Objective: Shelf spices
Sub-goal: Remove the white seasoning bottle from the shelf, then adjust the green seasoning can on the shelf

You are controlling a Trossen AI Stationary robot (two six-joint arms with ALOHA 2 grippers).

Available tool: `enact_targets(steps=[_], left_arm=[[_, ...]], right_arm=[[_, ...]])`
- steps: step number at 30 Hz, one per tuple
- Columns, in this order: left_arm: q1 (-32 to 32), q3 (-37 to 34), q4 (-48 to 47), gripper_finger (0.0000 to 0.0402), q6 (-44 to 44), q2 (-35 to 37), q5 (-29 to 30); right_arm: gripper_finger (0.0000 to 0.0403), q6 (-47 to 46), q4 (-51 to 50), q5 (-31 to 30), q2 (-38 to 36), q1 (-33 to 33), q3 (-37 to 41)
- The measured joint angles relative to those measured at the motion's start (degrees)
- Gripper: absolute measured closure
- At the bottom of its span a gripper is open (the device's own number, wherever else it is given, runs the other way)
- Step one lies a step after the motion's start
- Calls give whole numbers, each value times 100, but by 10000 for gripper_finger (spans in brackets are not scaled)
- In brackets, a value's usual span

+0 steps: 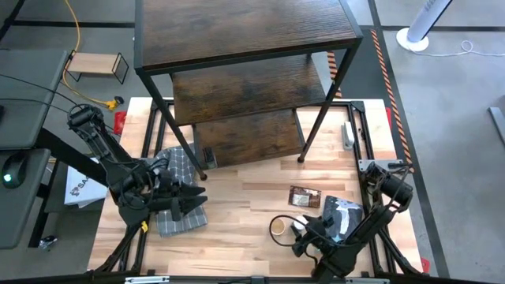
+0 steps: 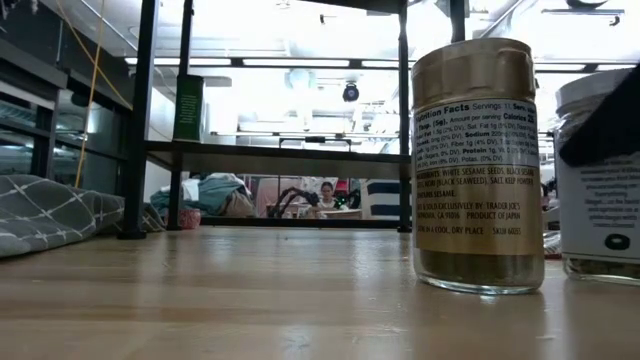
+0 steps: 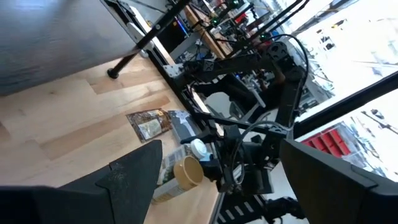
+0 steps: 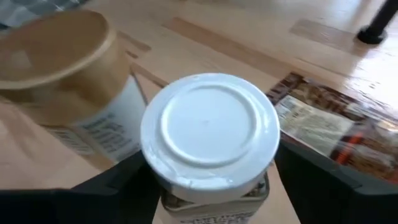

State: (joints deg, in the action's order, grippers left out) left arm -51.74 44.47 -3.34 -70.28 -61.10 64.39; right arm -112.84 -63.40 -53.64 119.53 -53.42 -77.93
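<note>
Step now: letting go of the white-cap jar. A green container is on the shelf (image 1: 245, 47) already, so the job looks like it is under way.

The right pincer (image 4: 208, 177) sits low at the near right of the counter (image 1: 237, 197), right over a white-cap jar (image 4: 210, 134). Its two fingers are spread wide, one on each side of the jar. They don't look closed on it any more, so it holds nothing.

A tan jar (image 4: 68, 74) stands just beside the white-cap jar, v. close. A flat brown packet (image 1: 304, 196) lies near, on the shelf side.

Next move, I think: leave the white-cap jar standing on the counter, then back the right pincer away. Needs care not to bump the tan jar w/ the near finger.

The left pincer (image 3: 211, 180) waits at the left side over a grey checked cloth (image 1: 177, 189). Its fingers are wide apart & empty. The left arm is bent & points toward the right arm.
</note>
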Motion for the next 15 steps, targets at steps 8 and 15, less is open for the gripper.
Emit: enact_targets(steps=[8, 15], left_arm=[[227, 0, -135, 80, -21, 0, -402], [470, 0, -293, 111, -209, -2, -1129]], right_arm=[[120, -28, -433, 157, -640, -109, 0], [126, 158, -1136, 152, -1790, -145, 0]])
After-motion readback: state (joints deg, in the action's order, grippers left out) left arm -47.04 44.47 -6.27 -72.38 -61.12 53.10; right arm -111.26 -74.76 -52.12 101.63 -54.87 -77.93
